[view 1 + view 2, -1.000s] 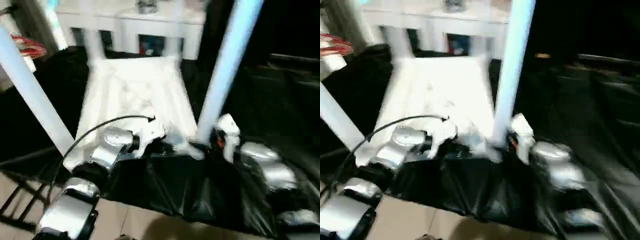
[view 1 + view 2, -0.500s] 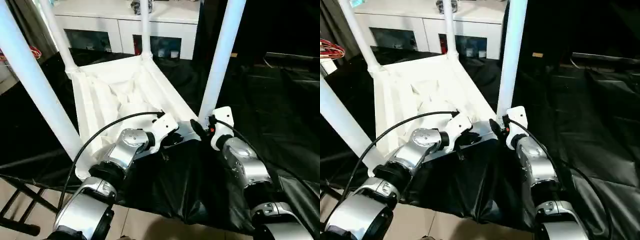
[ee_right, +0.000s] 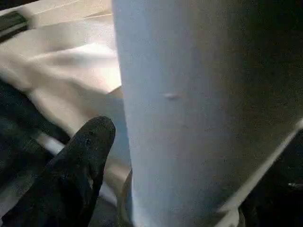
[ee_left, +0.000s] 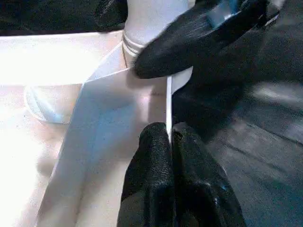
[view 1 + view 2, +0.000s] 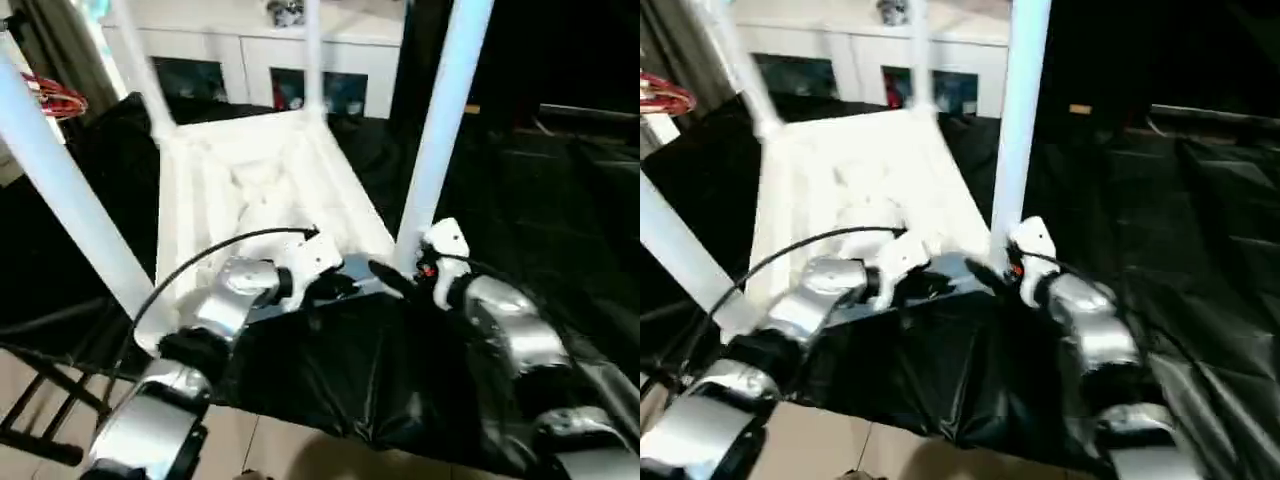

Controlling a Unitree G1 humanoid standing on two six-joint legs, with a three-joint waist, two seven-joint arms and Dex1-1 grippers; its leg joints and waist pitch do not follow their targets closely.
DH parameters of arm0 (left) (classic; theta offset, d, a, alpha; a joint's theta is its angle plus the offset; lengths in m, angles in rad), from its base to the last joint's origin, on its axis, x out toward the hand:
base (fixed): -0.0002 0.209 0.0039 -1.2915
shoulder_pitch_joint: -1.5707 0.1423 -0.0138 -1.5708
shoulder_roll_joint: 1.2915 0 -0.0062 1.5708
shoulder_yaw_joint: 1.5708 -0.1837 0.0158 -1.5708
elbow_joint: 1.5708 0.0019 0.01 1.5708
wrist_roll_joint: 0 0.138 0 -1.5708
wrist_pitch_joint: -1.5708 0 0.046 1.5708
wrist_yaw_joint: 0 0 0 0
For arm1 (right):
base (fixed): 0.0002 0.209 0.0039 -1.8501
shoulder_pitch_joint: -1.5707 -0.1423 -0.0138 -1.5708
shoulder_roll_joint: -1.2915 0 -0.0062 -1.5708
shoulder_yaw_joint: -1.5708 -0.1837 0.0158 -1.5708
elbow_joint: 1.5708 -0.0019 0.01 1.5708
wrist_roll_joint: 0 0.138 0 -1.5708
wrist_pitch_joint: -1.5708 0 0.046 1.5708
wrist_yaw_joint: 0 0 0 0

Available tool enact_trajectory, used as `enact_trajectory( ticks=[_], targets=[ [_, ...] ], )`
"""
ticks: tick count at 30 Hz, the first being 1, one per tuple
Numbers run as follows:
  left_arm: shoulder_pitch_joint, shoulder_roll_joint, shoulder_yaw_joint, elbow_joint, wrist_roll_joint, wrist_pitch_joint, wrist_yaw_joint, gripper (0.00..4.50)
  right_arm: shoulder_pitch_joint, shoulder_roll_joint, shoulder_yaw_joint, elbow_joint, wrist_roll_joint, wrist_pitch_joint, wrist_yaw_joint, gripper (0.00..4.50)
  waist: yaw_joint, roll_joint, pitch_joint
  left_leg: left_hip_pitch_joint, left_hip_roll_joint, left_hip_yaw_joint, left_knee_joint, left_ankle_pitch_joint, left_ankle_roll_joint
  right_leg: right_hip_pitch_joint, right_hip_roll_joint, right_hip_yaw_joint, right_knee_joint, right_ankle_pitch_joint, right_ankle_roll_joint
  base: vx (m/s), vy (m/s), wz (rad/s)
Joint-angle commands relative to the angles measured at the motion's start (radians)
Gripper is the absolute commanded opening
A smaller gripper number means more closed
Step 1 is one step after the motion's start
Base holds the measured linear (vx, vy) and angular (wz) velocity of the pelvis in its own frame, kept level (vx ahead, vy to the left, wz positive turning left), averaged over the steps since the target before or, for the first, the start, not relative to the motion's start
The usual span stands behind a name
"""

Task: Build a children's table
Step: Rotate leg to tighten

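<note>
White tabletop [image 5: 260, 200] lies upside down on the black-draped surface [image 5: 400, 390], four legs up. Left fingers [image 4: 168, 142] stay pinched on its near rim; right fingers [image 3: 80, 156] have let go beside the near right leg [image 5: 440, 130], probably seated.

White glass-door cabinet [image 5: 260, 60] behind black sheeting [image 5: 560, 190]

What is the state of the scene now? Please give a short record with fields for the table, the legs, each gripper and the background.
table: white tabletop lies underside up on black sheet
legs: four white legs stand up from its corners, nearest right leg
left gripper: shut on the tabletop's near rim
right gripper: at the base of the nearest right leg, one finger beside it
background: white cabinet
</note>
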Motion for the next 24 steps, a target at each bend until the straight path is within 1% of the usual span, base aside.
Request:
enact_trajectory(
  ticks=[1,2,3,5,6,8,9,10,12,13,14,15,17,18,21,22,23,24],
  targets=[
    [-0.007,-0.015,0.006,-0.042,-0.061,-0.053,-0.039,0.00,0.022,-0.001,0.090,-0.059,0.033,0.016,0.153,3.74,0.009,-0.017,-0.062,0.016,0.067,-0.029,-0.061,-0.207,0.103,0.051,-0.085,0.051,-0.078,-0.235,-0.205,0.000,0.000,0.00],
    [-0.007,-0.015,0.006,-0.042,-0.061,-0.053,-0.039,0.00,0.022,-0.001,0.090,-0.059,0.033,0.016,0.153,3.74,0.011,-0.017,-0.062,0.016,0.068,-0.029,-0.060,-0.209,0.104,0.051,-0.086,0.051,-0.078,-0.238,-0.204,0.000,0.000,0.00],
    [-0.008,-0.002,0.008,-0.044,-0.065,-0.049,-0.062,0.00,0.036,-0.025,0.103,-0.084,0.042,0.024,0.213,3.74,0.014,-0.014,-0.061,0.016,0.069,-0.030,-0.061,-0.211,0.100,0.048,-0.087,0.052,-0.078,-0.245,-0.207,0.000,0.000,0.00],
    [-0.007,0.010,0.005,-0.049,-0.070,-0.042,-0.093,0.00,0.047,-0.040,0.111,-0.100,0.044,0.028,0.251,3.74,0.019,-0.017,-0.060,0.018,0.069,-0.029,-0.062,-0.220,0.095,0.048,-0.086,0.051,-0.080,-0.262,-0.203,0.000,0.000,0.00],
    [-0.003,0.022,-0.002,-0.055,-0.072,-0.037,-0.126,0.00,0.057,-0.050,0.116,-0.115,0.050,0.034,0.281,3.74,0.027,-0.019,-0.060,0.018,0.071,-0.030,-0.063,-0.221,0.091,0.047,-0.090,0.053,-0.079,-0.280,-0.196,0.000,0.000,0.00],
    [-0.003,0.029,-0.005,-0.057,-0.072,-0.034,-0.141,0.00,0.064,-0.059,0.121,-0.122,0.053,0.041,0.303,3.74,0.028,-0.019,-0.061,0.018,0.072,-0.030,-0.063,-0.215,0.088,0.047,-0.090,0.052,-0.078,-0.272,-0.196,0.000,0.000,0.00],
    [-0.003,0.034,-0.007,-0.059,-0.072,-0.033,-0.151,0.00,0.069,-0.066,0.125,-0.127,0.055,0.046,0.318,3.74,0.029,-0.023,-0.061,0.018,0.072,-0.030,-0.063,-0.211,0.089,0.047,-0.089,0.052,-0.078,-0.262,-0.200,0.000,0.000,0.00],
    [-0.003,0.040,-0.010,-0.061,-0.073,-0.031,-0.166,0.00,0.076,-0.073,0.130,-0.138,0.061,0.056,0.338,3.74,0.030,-0.021,-0.062,0.018,0.072,-0.030,-0.063,-0.205,0.089,0.047,-0.090,0.052,-0.075,-0.253,-0.204,0.000,0.000,0.00],
    [-0.004,0.047,-0.013,-0.061,-0.074,-0.032,-0.186,0.00,0.088,-0.092,0.146,-0.165,0.069,0.080,0.381,3.74,0.031,-0.022,-0.061,0.017,0.072,-0.030,-0.063,-0.203,0.093,0.047,-0.088,0.052,-0.075,-0.246,-0.204,0.000,0.000,0.00],
    [-0.004,0.047,-0.013,-0.061,-0.074,-0.032,-0.189,0.00,0.089,-0.095,0.149,-0.168,0.069,0.082,0.386,3.47,0.033,-0.022,-0.062,0.019,0.072,-0.030,-0.062,-0.198,0.094,0.047,-0.089,0.052,-0.074,-0.240,-0.206,0.000,0.000,0.00],
    [-0.004,0.047,-0.013,-0.061,-0.074,-0.032,-0.190,0.00,0.090,-0.096,0.150,-0.169,0.069,0.083,0.388,3.47,0.033,-0.021,-0.061,0.018,0.072,-0.030,-0.062,-0.197,0.094,0.047,-0.090,0.052,-0.074,-0.241,-0.207,0.000,0.000,0.00],
    [-0.005,0.048,-0.013,-0.058,-0.073,-0.033,-0.203,0.00,0.093,-0.105,0.161,-0.176,0.066,0.088,0.409,3.47,0.035,-0.024,-0.061,0.018,0.071,-0.029,-0.062,-0.200,0.089,0.047,-0.091,0.052,-0.076,-0.253,-0.204,0.000,0.000,0.00],
    [-0.004,0.050,-0.015,-0.058,-0.074,-0.033,-0.210,0.00,0.095,-0.109,0.163,-0.181,0.063,0.089,0.420,3.35,0.037,-0.024,-0.061,0.019,0.071,-0.029,-0.062,-0.200,0.088,0.047,-0.091,0.052,-0.077,-0.262,-0.201,0.000,0.000,0.00],
    [-0.003,0.052,-0.018,-0.059,-0.075,-0.035,-0.216,0.00,0.098,-0.114,0.167,-0.186,0.062,0.095,0.437,3.13,0.041,-0.024,-0.061,0.019,0.071,-0.029,-0.061,-0.198,0.088,0.046,-0.092,0.053,-0.077,-0.270,-0.195,0.000,0.000,0.00],
    [-0.002,0.057,-0.021,-0.060,-0.076,-0.035,-0.222,0.00,0.098,-0.126,0.175,-0.198,0.057,0.099,0.443,2.94,0.045,-0.025,-0.061,0.020,0.072,-0.030,-0.062,-0.195,0.086,0.045,-0.091,0.052,-0.078,-0.278,-0.190,0.000,0.000,0.00],
    [-0.002,0.057,-0.021,-0.060,-0.076,-0.035,-0.222,0.00,0.098,-0.126,0.175,-0.198,0.057,0.099,0.443,2.94,0.045,-0.025,-0.061,0.020,0.072,-0.029,-0.061,-0.195,0.085,0.045,-0.091,0.052,-0.078,-0.278,-0.189,0.000,0.000,0.00],
    [-0.002,0.058,-0.022,-0.060,-0.076,-0.035,-0.222,0.00,0.098,-0.129,0.175,-0.200,0.059,0.103,0.445,2.74,0.046,-0.025,-0.061,0.021,0.072,-0.029,-0.061,-0.196,0.084,0.045,-0.091,0.052,-0.077,-0.277,-0.189,0.000,0.000,0.00],
    [-0.002,0.058,-0.022,-0.061,-0.076,-0.035,-0.223,0.00,0.098,-0.131,0.175,-0.202,0.060,0.107,0.447,2.65,0.047,-0.025,-0.062,0.021,0.071,-0.029,-0.061,-0.194,0.084,0.046,-0.091,0.052,-0.077,-0.273,-0.189,0.000,0.000,0.00]
  ],
)
